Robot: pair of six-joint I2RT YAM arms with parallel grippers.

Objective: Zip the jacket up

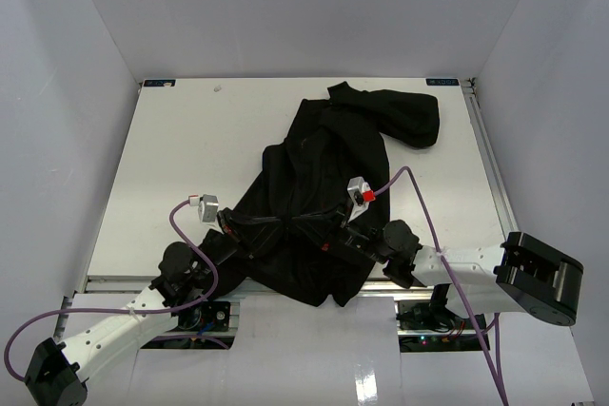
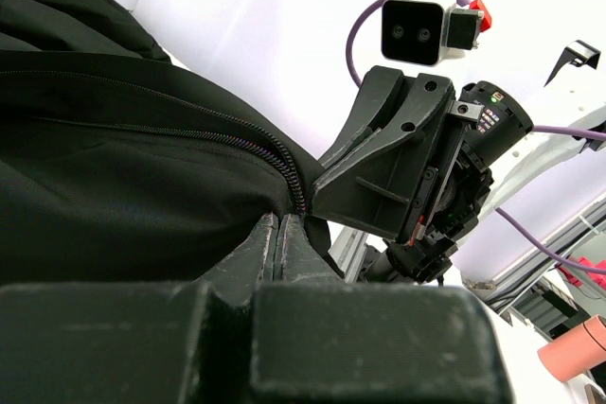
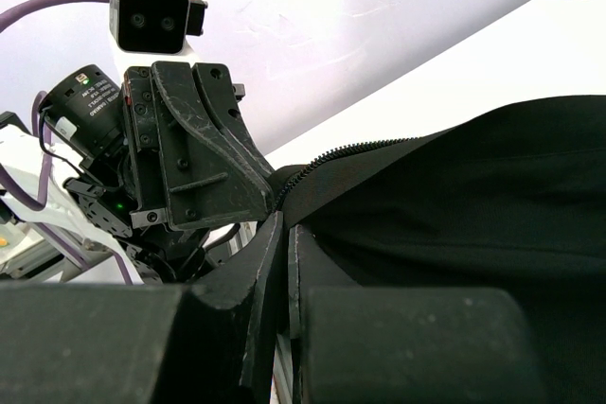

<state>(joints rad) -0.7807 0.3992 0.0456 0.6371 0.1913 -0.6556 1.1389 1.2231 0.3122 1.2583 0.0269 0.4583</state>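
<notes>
The black jacket [image 1: 324, 159] lies crumpled across the middle of the white table, with one sleeve thrown toward the far right. Both arms reach into its near hem and face each other there. My left gripper [image 1: 259, 232] [image 2: 281, 219] is shut on the jacket's edge, right where a row of zipper teeth [image 2: 275, 153] ends. My right gripper [image 1: 322, 235] [image 3: 287, 219] is shut on the opposite front edge, and its zipper teeth [image 3: 350, 150] run away to the right. Each wrist view shows the other gripper close by, tip to tip. No slider is visible.
The white table [image 1: 190, 140] is boxed in by pale walls on three sides. A metal rail [image 1: 114, 282] runs along the near edge, and the jacket's hem hangs over it. Purple cables [image 1: 419, 197] loop above both wrists. A pink object [image 2: 573, 347] shows low down beside the rail.
</notes>
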